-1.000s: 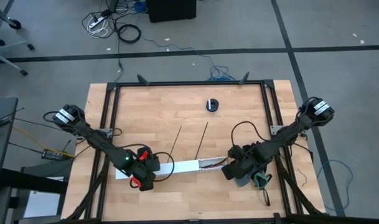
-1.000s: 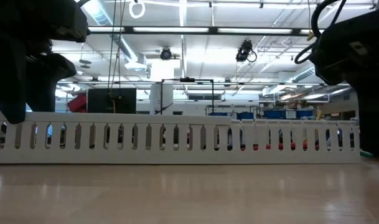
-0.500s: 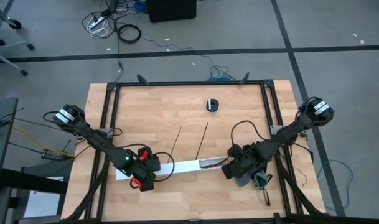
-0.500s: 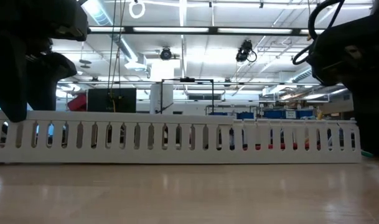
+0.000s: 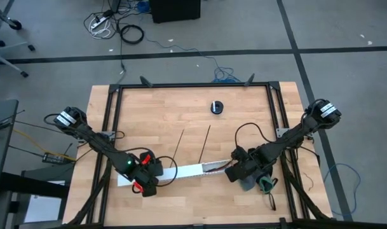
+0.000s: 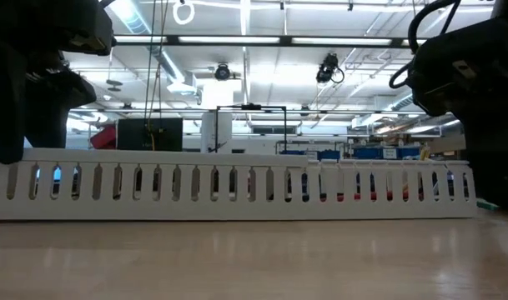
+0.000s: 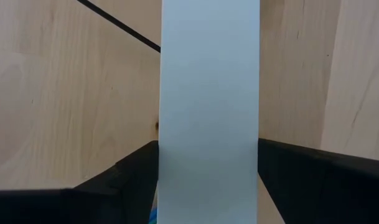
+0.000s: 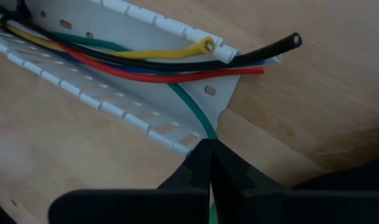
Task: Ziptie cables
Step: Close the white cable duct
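Note:
A long white slotted channel lies on the wooden table near its front. The cables, yellow, black, red, blue and green wires, lie inside it and stick out of its right end. My left gripper holds the channel's left end. At the channel's right end my right gripper is shut on the green wire. Two thin black zipties lie flat on the table just beyond the channel. My left gripper has the channel's left end between its two fingers, one on each long side. It comes from above, slanting down, with the fingers across the channel. The channel stays flat on the table. My right gripper pinches the green wire between its fingertips, just outside the channel's open right end. It slants down from the table's right. The wire runs from the channel in a slight curve into the fingertips; the other wires lie untouched.
A small black round thing sits toward the far edge. A teal-grey object lies under the right arm. A black frame rims the table. Bare wood lies between the channel and the far edge.
The channel has slid a little lengthwise toward the table's left edge, staying flat. My right gripper has shifted slightly the same way with the green wire. Both grippers keep their holds.

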`<state>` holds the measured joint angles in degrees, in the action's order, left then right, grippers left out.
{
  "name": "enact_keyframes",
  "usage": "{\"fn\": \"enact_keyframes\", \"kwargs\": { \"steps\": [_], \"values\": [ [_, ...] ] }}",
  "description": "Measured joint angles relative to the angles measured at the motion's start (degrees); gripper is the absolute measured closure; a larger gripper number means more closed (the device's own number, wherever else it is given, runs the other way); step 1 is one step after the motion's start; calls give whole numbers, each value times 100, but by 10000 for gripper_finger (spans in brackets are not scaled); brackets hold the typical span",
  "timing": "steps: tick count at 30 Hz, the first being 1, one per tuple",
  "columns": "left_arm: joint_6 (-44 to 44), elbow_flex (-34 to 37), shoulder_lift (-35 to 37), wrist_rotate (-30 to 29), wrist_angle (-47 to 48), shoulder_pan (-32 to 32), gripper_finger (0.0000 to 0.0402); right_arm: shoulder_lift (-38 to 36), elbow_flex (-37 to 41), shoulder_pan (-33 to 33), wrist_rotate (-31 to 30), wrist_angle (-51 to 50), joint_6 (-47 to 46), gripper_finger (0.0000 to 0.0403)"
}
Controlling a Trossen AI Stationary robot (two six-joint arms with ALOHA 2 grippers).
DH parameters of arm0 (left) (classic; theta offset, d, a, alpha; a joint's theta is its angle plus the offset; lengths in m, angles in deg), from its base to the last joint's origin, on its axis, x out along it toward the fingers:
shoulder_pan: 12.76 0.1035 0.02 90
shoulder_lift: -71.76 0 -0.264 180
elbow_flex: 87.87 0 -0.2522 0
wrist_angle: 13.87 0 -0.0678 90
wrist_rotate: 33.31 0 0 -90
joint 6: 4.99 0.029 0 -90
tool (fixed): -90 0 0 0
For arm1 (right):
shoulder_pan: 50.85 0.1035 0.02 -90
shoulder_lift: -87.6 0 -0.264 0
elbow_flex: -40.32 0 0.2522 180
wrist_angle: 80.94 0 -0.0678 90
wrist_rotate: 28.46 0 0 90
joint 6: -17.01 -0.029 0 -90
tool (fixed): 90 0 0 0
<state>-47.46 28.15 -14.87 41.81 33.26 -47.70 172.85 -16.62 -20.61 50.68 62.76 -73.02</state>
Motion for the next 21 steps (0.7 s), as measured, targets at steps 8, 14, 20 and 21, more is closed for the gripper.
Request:
{"fn": "enact_keyframes", "kwargs": {
  "steps": [8, 14, 20, 21],
  "values": [
    [-3, 2, 0, 7, 6, 38, 160, 0, 0, -4, -47, 141, -19, 403],
    [26, 7, -2, 44, -73, 139, 160, 0, 2, -26, -84, 167, 1, 403],
    [63, 7, -1, -1, -78, 181, 160, 0, 2, -28, -95, 194, 86, 403],
    [65, 7, -1, -9, -86, 181, 160, 0, 2, -31, -97, 195, 142, 403]
  ]
}}
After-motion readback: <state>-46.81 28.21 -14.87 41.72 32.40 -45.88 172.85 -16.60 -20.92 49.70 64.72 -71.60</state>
